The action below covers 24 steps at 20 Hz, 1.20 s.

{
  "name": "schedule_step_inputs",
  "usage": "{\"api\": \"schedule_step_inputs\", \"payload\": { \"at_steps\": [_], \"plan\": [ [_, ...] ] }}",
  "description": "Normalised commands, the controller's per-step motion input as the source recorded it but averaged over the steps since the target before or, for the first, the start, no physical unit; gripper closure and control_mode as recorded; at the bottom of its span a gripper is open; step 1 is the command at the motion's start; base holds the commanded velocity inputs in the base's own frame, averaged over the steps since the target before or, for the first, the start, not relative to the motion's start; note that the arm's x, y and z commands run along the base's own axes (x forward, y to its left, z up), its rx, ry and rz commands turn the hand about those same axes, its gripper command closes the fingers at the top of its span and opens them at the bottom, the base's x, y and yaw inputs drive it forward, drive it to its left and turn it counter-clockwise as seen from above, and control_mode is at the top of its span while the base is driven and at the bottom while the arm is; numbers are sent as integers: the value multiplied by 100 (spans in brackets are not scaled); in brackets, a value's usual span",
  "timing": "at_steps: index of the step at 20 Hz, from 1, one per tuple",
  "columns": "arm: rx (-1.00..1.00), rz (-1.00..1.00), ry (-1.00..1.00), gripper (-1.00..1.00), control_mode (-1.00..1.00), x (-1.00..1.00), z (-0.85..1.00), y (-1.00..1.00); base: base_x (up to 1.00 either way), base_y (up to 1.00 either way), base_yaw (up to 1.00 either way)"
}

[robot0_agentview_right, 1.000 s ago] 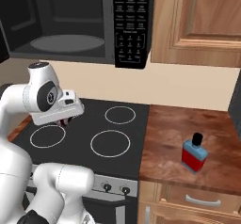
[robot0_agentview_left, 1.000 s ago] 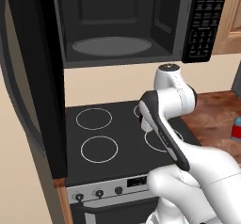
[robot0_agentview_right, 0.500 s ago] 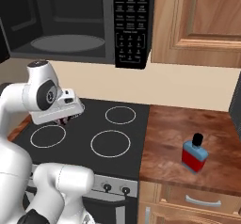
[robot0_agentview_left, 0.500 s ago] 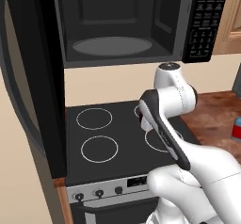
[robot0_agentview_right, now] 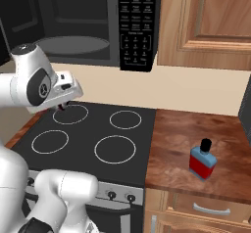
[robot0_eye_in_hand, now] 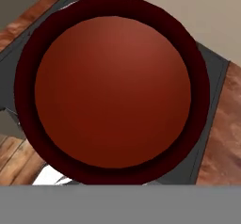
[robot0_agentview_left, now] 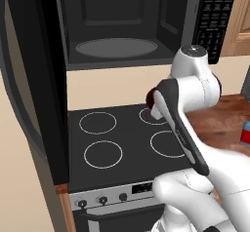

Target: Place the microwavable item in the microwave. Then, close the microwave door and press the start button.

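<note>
1. Kitchen scene: a black stove top (robot0_agentview_left: 117, 143) with four white burner rings sits under the microwave (robot0_agentview_left: 127, 24), and a brown wooden counter (robot0_agentview_right: 196, 144) lies just beside the stove on its right.
2. The microwave hangs above the stove. Its cavity is open and the grey round turntable (robot0_agentview_left: 116, 47) inside carries nothing.
3. The microwave door (robot0_agentview_left: 29, 75) is swung wide open to the left and stands like a tall black panel at the left edge of the stove.
4. The black keypad panel (robot0_agentview_right: 138, 24) with white-labelled buttons is on the right side of the microwave.
5. The gripper (robot0_agentview_right: 62, 107) is well above the stove, near the middle of its width, and it points down.
6. The microwavable item (robot0_eye_in_hand: 113, 86), a dark red round mug, is directly under the hand. In the hand view its open mouth faces the camera, with the stove top around it.
7. In the left base view a small part of the dark red mug (robot0_agentview_left: 150, 97) appears behind the arm, at the back of the stove.
8. The fingers are nearly closed and seem to grip the mug, but the contact itself is hidden.
9. A blue-and-red container (robot0_agentview_right: 202, 159) with a black cap stands upright on the counter, well apart from the gripper.
</note>
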Motion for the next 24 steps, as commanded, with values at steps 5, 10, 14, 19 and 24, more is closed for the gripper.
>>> {"api": "schedule_step_inputs", "payload": {
  "at_steps": [5,10,14,19,24],
  "plan": [
    [3,0,-17,100,-100,-1,54,5,0,0,0],
    [0,-2,-13,100,-100,-4,53,24,0,0,0],
    [2,-7,-1,100,-100,8,53,11,0,0,0],
    [9,-7,0,100,-100,58,58,0,0,0,0],
    [7,-7,0,100,-100,78,32,1,0,0,0]
  ]
}}
